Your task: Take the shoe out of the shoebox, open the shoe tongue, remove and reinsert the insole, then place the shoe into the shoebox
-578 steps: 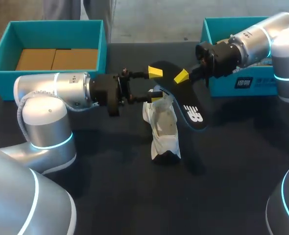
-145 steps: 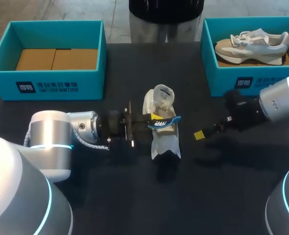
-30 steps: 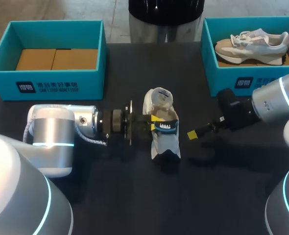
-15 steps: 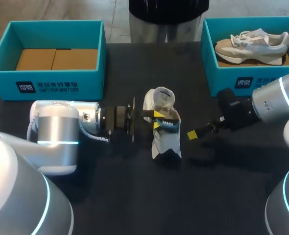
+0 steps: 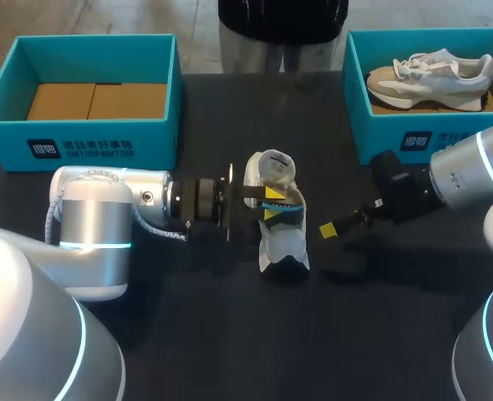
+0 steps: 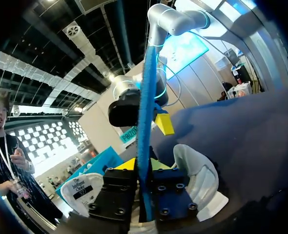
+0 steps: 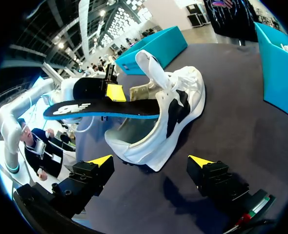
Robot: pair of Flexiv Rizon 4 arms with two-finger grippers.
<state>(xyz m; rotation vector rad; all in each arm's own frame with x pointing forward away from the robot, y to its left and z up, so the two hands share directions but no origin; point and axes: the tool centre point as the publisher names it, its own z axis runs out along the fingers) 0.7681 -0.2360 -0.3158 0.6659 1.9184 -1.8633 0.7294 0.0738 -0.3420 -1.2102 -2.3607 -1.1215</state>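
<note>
Clamped on the insole (image 5: 285, 210), my left gripper (image 5: 267, 203) sits right against the left side of the white shoe (image 5: 282, 246), its yellow tips pinching the insole from both faces. From the left wrist, the insole (image 6: 145, 97) stands on edge in my left gripper (image 6: 144, 165), its blue rim running straight out ahead, with the shoe (image 6: 198, 176) just beside and under it. From the right wrist, the insole (image 7: 100, 108) shows a black top face and lies across the mouth of the shoe (image 7: 180, 105). One end reaches into the opening and the rest sticks out toward my left arm; how deep it goes I cannot tell. The tongue of the shoe is pulled up, away from the opening. The shoe stands on the dark table (image 5: 230, 334), outside both boxes.

Near the right side of the shoe, apart from it, hangs my right gripper (image 5: 330, 229). In its own wrist view my right gripper (image 7: 151, 162) has its jaws spread wide, holding nothing, with the shoe just ahead.

Well to the left of the shoe and farther back stands a teal shoebox (image 5: 79, 149) with brown cardboard (image 5: 96, 100) on its floor. Well to the right of the shoe and farther back, a second teal shoebox (image 5: 397, 142) holds a beige sneaker (image 5: 430, 71).
</note>
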